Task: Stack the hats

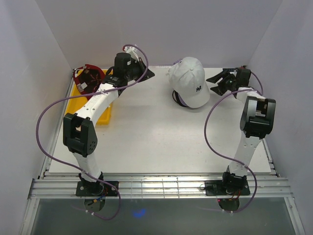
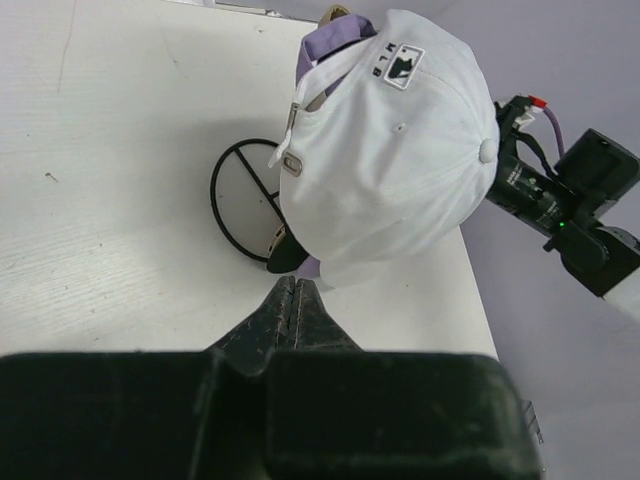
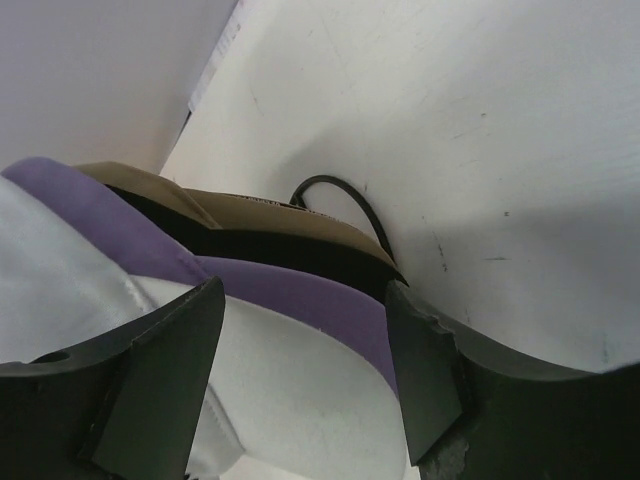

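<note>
White tabletop point(image 1: 146, 142), boxed in by pale walls, carries the stack. The white cap point(image 1: 188, 78) sits on top, the lavender cap point(image 3: 110, 222) shows beneath its edge, and the black cap point(image 3: 300, 248) lies under that with a tan face on its brim. The right pincer point(image 1: 215, 84) points at this stack from just beside it. Its jaws stand wide apart, one finger to either side of the white cap's edge in the wrist view, and grip nothing. Whether a finger brushes the fabric cannot be told. The white cap's long axis runs at a slant across the front of that pincer, with the brim towards the right arm's base and the strap and rear opening towards the far left. Its crown is upright, with the top button facing up. A thin black loop point(image 2: 214, 195) lies flat on the table, half under the stack, on the side away from the right pincer. Beyond it, well apart from the caps, the left pincer point(image 2: 292, 290) aims at the stack with its jaws pressed together and nothing between them. Behind the left pincer, on its far side from the stack, the dark red cap point(image 1: 87, 78) rests with its inside turned up at the far end of the yellow tray point(image 1: 105, 115).
</note>
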You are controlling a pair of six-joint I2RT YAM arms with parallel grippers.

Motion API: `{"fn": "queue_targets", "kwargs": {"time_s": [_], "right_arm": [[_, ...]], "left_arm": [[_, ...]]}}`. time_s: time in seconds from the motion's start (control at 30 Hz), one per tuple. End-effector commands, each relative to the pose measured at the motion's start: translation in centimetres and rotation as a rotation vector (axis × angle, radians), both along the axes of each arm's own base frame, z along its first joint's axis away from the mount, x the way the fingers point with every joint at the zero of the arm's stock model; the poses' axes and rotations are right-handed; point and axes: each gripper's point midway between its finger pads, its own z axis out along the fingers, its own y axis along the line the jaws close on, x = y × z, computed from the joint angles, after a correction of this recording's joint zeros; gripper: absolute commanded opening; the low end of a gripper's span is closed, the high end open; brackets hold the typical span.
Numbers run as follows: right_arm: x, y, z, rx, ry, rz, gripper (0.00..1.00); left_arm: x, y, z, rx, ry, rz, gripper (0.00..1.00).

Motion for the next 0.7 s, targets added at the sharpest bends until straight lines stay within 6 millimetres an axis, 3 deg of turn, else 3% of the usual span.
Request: {"fn": "queue_targets", "kwargs": {"time_s": [0.0, 0.1, 0.13, 0.2, 0.23, 0.27, 0.47, 0.67], "right_arm": [[1.2, 3.2, 0.7, -0.054, -0.059, 0.084, 0.71], [0.2, 5.0, -0.1, -0.065, -0.046, 0.108, 0.70], [-0.9, 5.4, -1.2, -0.066, -0.017, 0.112, 0.70], [-1.9, 6.1, -1.0, -0.072, -0.025, 0.118, 0.69], [-3.4, 6.3, -2.4, -0.068, 0.011, 0.118, 0.69], [-3.7, 6.5, -1.5, -0.075, -0.022, 0.114, 0.69], [-8.1, 7.1, -2.0, -0.077, -0.012, 0.127, 0.69], [-10.1, 7.8, -0.5, -0.092, -0.066, 0.165, 0.69]], "left_arm": [[-1.5, 0.1, 2.5, -0.014, -0.021, -0.029, 0.00], [-1.6, 0.0, 3.0, -0.019, -0.025, -0.033, 0.00], [-1.6, 0.1, 3.1, -0.018, -0.025, -0.032, 0.00], [-1.6, 0.1, 3.3, -0.021, -0.026, -0.030, 0.00], [-1.6, 0.0, 3.3, -0.023, -0.027, -0.031, 0.00], [-1.5, 0.0, 3.2, -0.025, -0.022, -0.030, 0.00], [-1.2, 0.0, 2.5, -0.028, -0.002, -0.020, 0.00], [-0.4, -0.2, 3.2, -0.038, -0.019, -0.006, 0.00]]}}
